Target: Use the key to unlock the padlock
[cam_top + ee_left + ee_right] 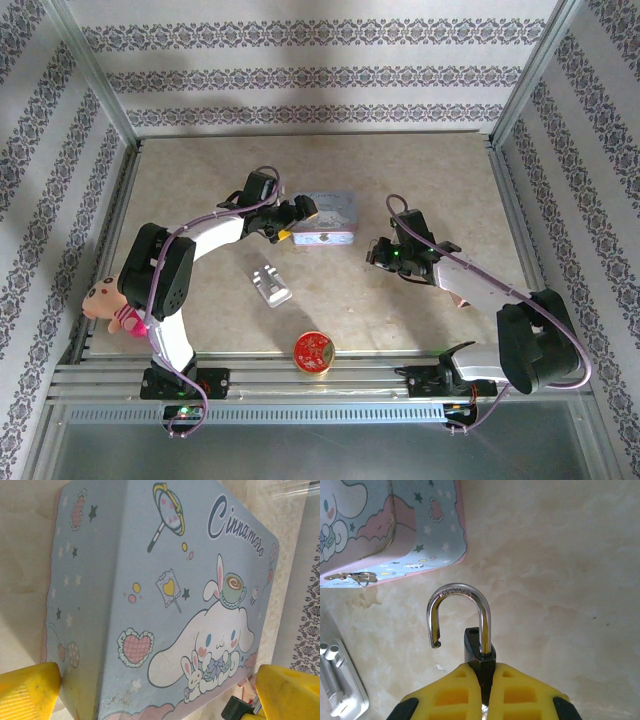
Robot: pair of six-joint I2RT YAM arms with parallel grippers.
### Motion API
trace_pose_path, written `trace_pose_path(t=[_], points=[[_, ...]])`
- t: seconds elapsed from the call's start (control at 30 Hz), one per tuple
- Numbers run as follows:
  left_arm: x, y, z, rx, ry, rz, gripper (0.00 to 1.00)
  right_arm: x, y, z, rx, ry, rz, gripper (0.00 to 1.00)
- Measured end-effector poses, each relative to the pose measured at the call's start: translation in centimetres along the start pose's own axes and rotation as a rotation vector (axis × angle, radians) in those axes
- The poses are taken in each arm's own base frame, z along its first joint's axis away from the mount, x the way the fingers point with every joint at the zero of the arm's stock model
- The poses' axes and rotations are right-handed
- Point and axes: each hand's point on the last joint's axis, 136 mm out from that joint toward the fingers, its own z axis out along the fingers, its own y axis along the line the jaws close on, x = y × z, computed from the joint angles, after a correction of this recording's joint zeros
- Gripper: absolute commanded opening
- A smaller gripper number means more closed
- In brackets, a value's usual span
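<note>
Right gripper (486,672), lower centre: clenched on padlock (474,641), shackle (460,592) open one end. Left gripper (160,695) released, spread wide near tin box (125,580).

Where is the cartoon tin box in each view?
Top external: tin box at centre, just right of the left gripper.
Left wrist: covers most of the frame, between the yellow fingers.
Right wrist: top-left corner, beyond the padlock in the right gripper.
Shared landmark: silver block, below the tin box from above, bottom-left at the right wrist.
</note>
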Motion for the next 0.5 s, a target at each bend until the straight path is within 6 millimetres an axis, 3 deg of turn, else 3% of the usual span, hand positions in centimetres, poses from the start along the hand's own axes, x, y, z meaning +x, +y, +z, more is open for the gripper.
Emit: trace_pose_path(t=[0.3, 0.5], points=[[-0.6, 0.6, -0.8, -0.025, -0.04, 0.002, 0.99, 0.4, 0.5, 0.2, -0.058, 0.047, 0.013, 0.03], [-1.9, 1.6, -5.7, -0.056, -0.157, 0.013, 0.99, 0.9, -0.3, 0.5, -0.079, 0.112, 0.033, 0.03]])
